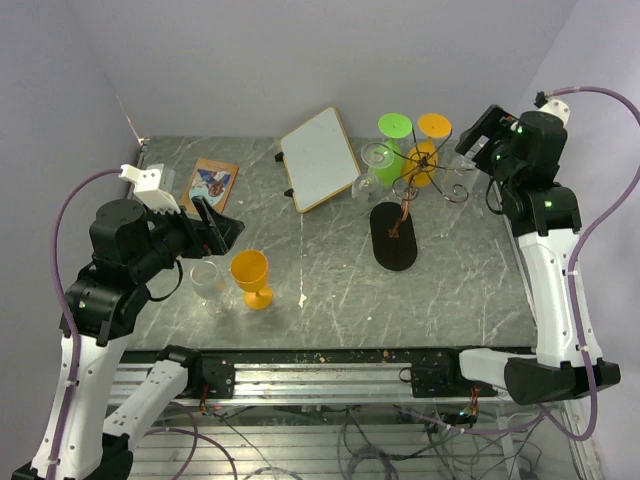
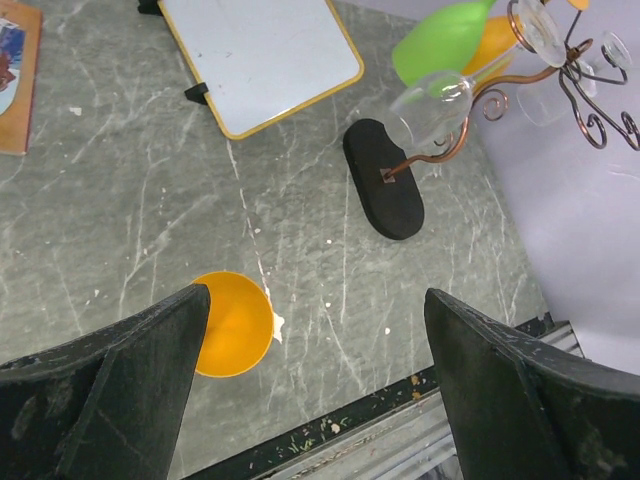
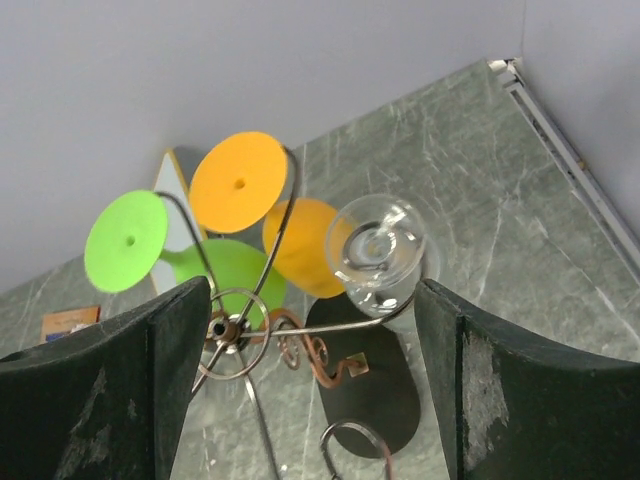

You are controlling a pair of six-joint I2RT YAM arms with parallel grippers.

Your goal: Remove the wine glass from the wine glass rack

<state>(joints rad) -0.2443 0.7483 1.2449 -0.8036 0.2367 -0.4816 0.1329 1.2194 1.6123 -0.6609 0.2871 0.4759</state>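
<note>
Our right wrist view shows plainly, between released right jaws, a clear wine glass (image 3: 378,252) hanging inverted on the wine glass rack (image 1: 404,205), far right on the desk (image 1: 330,290); left jaws released too.

I note small whiteboard (image 1: 320,158) (image 2: 260,55), yellow-framed, black clips on one edge, lying askew at far middle of grey marbled table (image 1: 330,290). Picture booklet (image 1: 210,183) (image 2: 12,70) flat near far left corner, apart from board. Pale fleck (image 1: 304,298) on tabletop.
</note>
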